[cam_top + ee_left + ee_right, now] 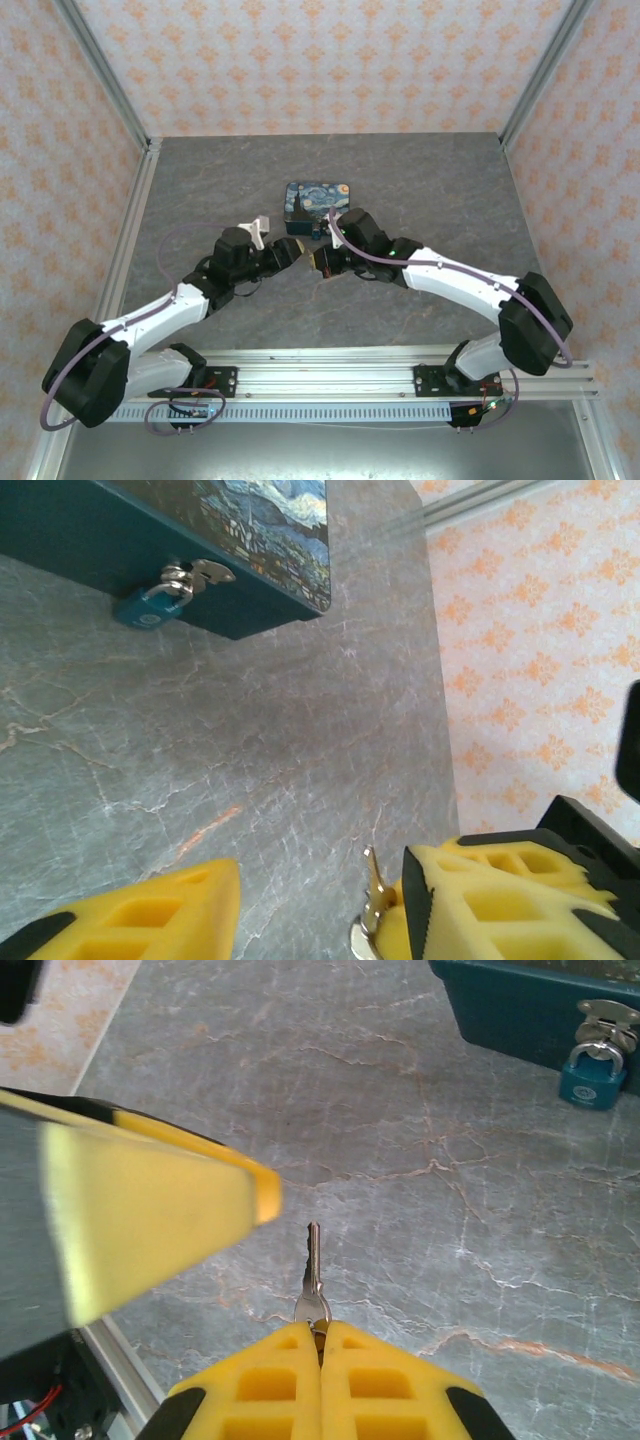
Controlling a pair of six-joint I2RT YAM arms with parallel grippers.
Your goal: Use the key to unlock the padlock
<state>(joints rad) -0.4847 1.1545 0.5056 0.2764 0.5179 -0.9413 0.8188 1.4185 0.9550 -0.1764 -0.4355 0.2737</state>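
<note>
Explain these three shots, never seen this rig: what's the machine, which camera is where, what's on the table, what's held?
The machine is two white robot arms bolted at the near edge of a grey stone-patterned table. The wide picture looks down from above and behind them; the other two come from a camera on each wrist, looking past its yellow fingers. On the table stands a dark teal box with a swirly blue-and-yellow painted lid. A small blue padlock with a silver shackle hangs from the metal hasp on its front. The right gripper is shut on the head of a slim silver metal key, blade pointing forward. The left gripper is open close beside it.
</note>
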